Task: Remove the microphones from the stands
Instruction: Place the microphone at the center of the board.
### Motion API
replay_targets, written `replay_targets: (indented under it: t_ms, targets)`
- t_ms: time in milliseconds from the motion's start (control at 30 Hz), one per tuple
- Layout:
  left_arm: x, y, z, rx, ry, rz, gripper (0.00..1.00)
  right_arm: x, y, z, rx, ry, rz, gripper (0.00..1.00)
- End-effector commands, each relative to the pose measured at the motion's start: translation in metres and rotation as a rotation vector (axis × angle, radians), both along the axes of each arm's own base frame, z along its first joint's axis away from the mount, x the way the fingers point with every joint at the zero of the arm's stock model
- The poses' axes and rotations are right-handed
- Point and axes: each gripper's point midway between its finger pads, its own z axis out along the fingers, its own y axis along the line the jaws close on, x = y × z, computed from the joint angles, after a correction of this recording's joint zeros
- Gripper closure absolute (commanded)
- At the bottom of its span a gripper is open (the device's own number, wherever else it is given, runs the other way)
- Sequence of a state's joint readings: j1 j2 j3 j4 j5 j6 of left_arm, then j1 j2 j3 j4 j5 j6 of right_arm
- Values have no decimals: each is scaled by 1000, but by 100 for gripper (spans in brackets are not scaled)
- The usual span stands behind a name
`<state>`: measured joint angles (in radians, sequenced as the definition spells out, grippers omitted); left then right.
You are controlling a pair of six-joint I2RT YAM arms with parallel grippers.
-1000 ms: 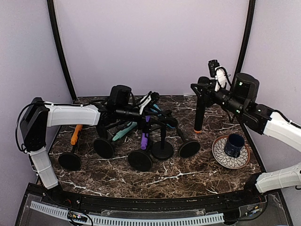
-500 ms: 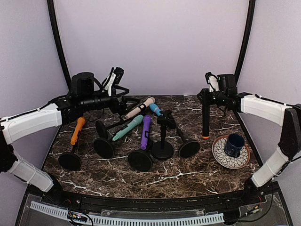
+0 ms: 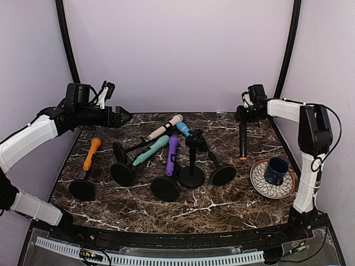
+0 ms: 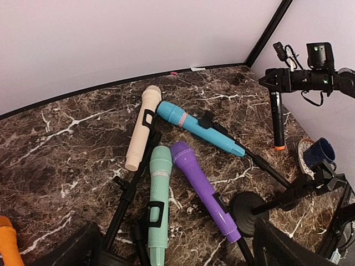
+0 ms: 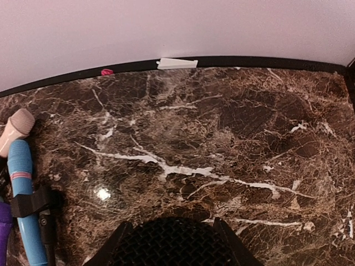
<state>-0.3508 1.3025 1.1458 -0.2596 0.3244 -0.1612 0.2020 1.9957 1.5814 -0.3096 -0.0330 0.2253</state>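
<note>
I've got the top view high over the near edge, taking in the whole marble table (image 3: pixel 222 205) to the back wall (image 3: pixel 177 55). Left wrist hangs high at left, facing right across the blue microphone (image 4: pixel 197 128). Right wrist sits close, looking over the black microphone (image 5: pixel 169 244) toward the back edge, catching that blue one too.

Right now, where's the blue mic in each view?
Top external: blue microphone at centre back, just right of the cream microphone.
Left wrist: mid-frame, slanting down to the right, a black clip near its middle.
Right wrist: left edge, running vertically, black clip across it.
Shared landmark: the cream microphone's head, next to the blue one's head in every view.
</note>
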Motion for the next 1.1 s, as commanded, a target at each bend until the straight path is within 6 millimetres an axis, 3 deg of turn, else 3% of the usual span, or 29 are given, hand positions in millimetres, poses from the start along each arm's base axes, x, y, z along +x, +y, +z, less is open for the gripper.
replay_targets:
  t_ms: [0, 233, 400, 667, 833, 1067]
  targets:
    - [-14, 25, 11, 95, -71, 63, 3, 21, -8, -27, 2, 70, -68, 78]
    - [-14, 35, -5, 154, -99, 88, 6, 32, -16, -82, -27, 177, -148, 63]
    - [-16, 46, -3, 197, -126, 125, 6, 33, -24, -98, -43, 188, -197, 58]
    - [-15, 49, -4, 219, -125, 135, 6, 33, -28, -105, -58, 191, -220, 35]
    - [-15, 49, -5, 240, -132, 122, 6, 31, -31, -105, -71, 188, -223, 31]
    - [-18, 50, -1, 232, -152, 123, 7, 32, -30, -86, -16, 166, -203, 23]
